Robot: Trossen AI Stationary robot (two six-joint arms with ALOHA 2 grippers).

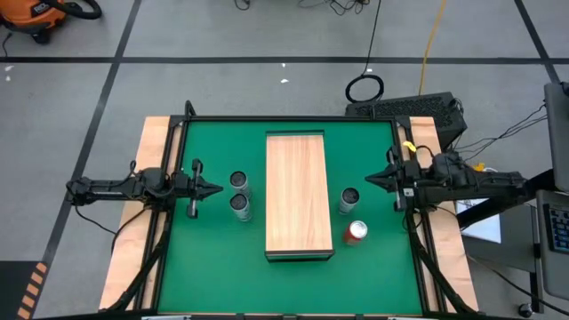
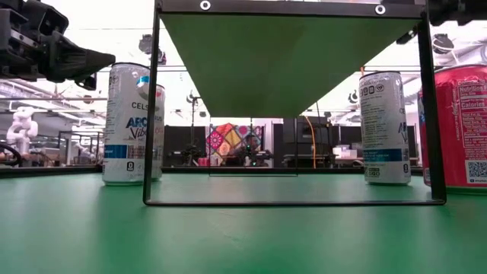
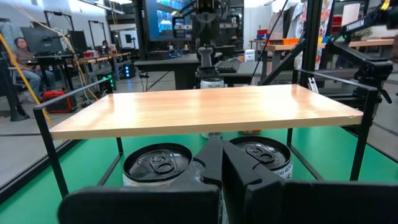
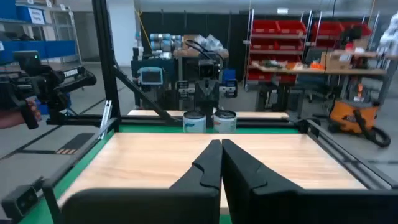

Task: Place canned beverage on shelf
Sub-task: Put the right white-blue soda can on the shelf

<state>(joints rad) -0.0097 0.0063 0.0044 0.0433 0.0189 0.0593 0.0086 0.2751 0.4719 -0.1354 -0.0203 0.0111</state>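
My left jaws (image 1: 216, 188) and right jaws (image 1: 370, 180), both clenched (empty), flank the light-wood shelf (image 1: 299, 193); the red can (image 1: 356, 232) stands beside its right edge.

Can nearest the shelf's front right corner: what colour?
Red, with a silver top: the can beside the shelf. Shows best in the high view.

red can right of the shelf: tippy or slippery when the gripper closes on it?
Probably tippy: the red can stands upright, tall and narrow, so a push near its top could topple it, and once down it would likely roll on the green tabletop. Its smooth printed wall looks slick, so a centred, square grip seems wise. Weight cannot be judged.
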